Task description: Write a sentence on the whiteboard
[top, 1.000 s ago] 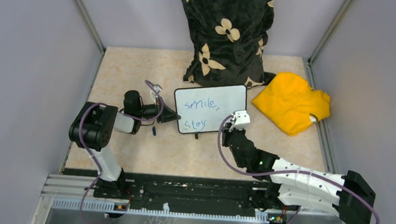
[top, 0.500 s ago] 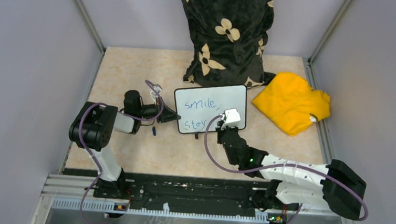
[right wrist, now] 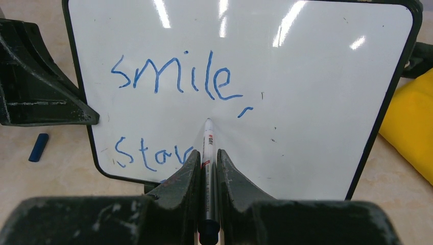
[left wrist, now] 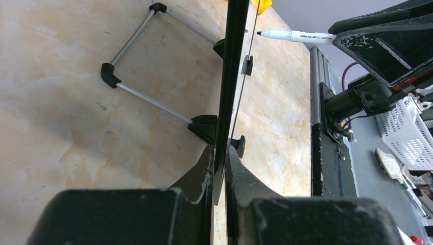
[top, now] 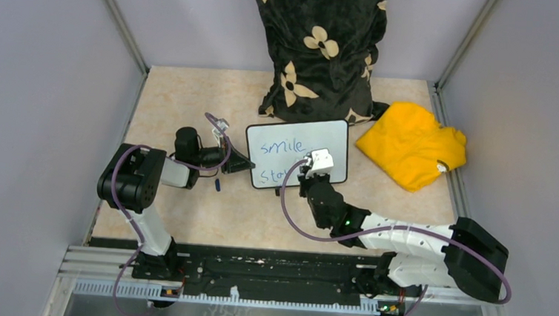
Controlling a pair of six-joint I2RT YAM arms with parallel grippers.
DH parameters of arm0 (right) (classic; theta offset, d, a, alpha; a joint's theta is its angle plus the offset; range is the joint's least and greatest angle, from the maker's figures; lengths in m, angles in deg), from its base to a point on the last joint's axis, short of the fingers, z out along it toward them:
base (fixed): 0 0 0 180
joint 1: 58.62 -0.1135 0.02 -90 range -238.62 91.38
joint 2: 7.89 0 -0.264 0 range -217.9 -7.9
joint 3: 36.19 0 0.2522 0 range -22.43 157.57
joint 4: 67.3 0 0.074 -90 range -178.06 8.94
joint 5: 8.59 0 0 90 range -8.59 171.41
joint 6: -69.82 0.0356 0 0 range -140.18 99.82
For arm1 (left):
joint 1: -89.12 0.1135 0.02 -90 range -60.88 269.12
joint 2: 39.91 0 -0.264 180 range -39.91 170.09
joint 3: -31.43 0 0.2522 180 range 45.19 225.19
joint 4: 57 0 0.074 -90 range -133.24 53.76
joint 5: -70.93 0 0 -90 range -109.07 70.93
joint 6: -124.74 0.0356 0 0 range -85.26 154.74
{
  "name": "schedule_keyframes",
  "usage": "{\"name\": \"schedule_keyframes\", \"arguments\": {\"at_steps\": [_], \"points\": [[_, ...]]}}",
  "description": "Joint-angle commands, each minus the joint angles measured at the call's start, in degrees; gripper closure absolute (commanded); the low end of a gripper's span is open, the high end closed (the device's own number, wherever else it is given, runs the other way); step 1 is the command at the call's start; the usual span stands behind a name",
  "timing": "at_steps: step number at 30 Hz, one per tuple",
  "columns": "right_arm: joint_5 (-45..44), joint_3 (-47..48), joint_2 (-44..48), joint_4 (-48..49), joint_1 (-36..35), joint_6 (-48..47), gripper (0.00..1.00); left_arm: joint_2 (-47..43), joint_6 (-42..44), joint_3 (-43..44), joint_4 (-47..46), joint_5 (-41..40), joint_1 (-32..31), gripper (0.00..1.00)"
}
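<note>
Sentence (right wrist: 173,84) part written: "smile," done, second line begun
Right fingers (right wrist: 193,162) clench the marker (right wrist: 208,137), its tip at the whiteboard (right wrist: 316,102), which stands mid-tabletop; by my guess more words are due. Left fingers (left wrist: 207,168) pinch the whiteboard's left edge. Cap (right wrist: 38,147) near left, cloth (top: 411,143) far right and cushion (top: 317,49) behind block nothing

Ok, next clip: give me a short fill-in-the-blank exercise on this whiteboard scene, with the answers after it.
1. The right gripper is shut on a ____, its tip aimed at the whiteboard.
2. In the top view, the left gripper clamps the whiteboard's ____ edge.
3. The top line of the sentence reads "____," in blue.
4. The cloth right of the whiteboard is ____ in colour.
Missing words: marker; left; smile; yellow.
</note>
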Motion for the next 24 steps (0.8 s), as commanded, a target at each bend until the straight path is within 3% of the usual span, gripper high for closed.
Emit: {"name": "schedule_keyframes", "arguments": {"at_steps": [1, 24], "points": [[-0.59, 2.61, -0.49, 2.71, -0.39, 0.37, 1.00, 1.45, 0.68, 0.50, 2.97, -0.35, -0.72, 1.00], [-2.05, 1.39, -1.75, -0.77, -0.39, 3.93, 1.00, 1.45, 0.68, 0.60, 3.21, -0.35, -0.72, 1.00]]}}
